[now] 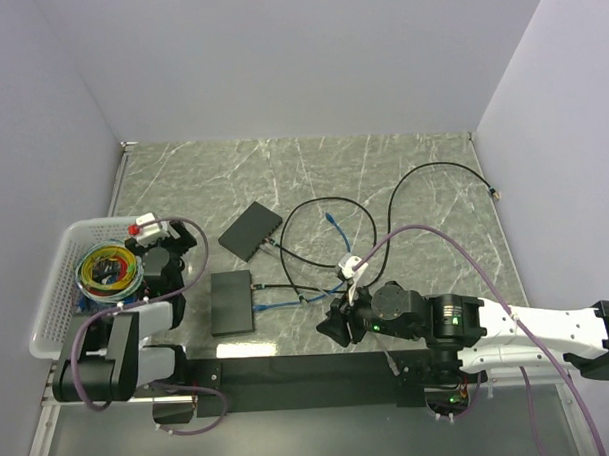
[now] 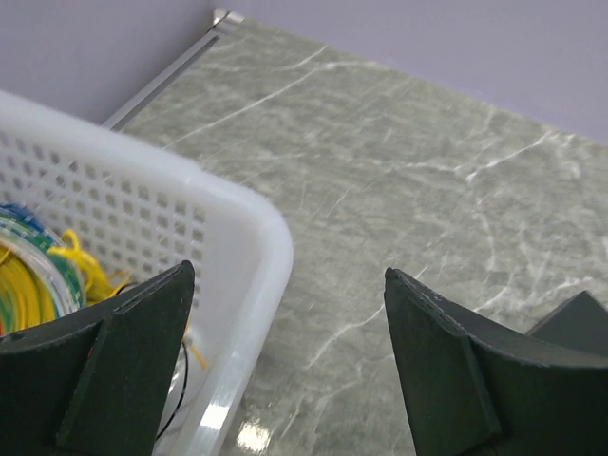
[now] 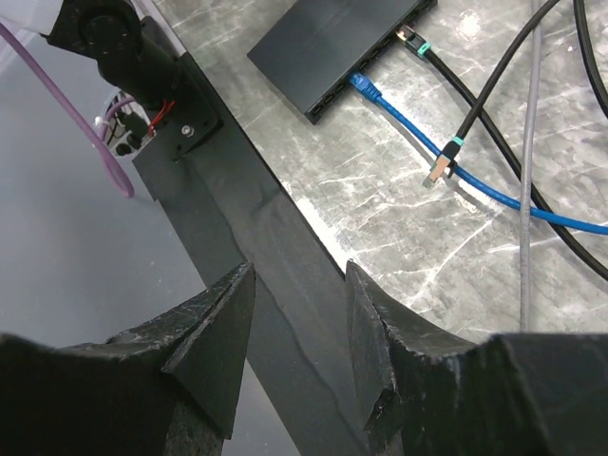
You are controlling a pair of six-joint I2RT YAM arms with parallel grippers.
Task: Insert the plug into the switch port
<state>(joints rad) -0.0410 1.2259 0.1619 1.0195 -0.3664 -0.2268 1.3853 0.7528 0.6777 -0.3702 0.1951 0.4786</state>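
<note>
Two flat black switches lie on the marble table, one (image 1: 251, 231) further back and one (image 1: 231, 302) nearer the front. In the right wrist view the nearer switch (image 3: 332, 43) has a blue plug (image 3: 364, 85) and a black cable's plug (image 3: 410, 36) in its ports. A loose plug (image 3: 439, 171) on a black cable with a teal band lies on the table beside the blue cable. My right gripper (image 3: 299, 266) is open and empty, high above the table's front edge, right of that switch (image 1: 333, 325). My left gripper (image 2: 287, 270) is open and empty beside the basket (image 1: 163, 258).
A white perforated basket (image 1: 57, 297) with coils of coloured wire stands at the left edge. Black and blue cables (image 1: 324, 222) loop across the table's middle and right. A black rail (image 1: 309, 368) runs along the near edge. Grey walls enclose three sides.
</note>
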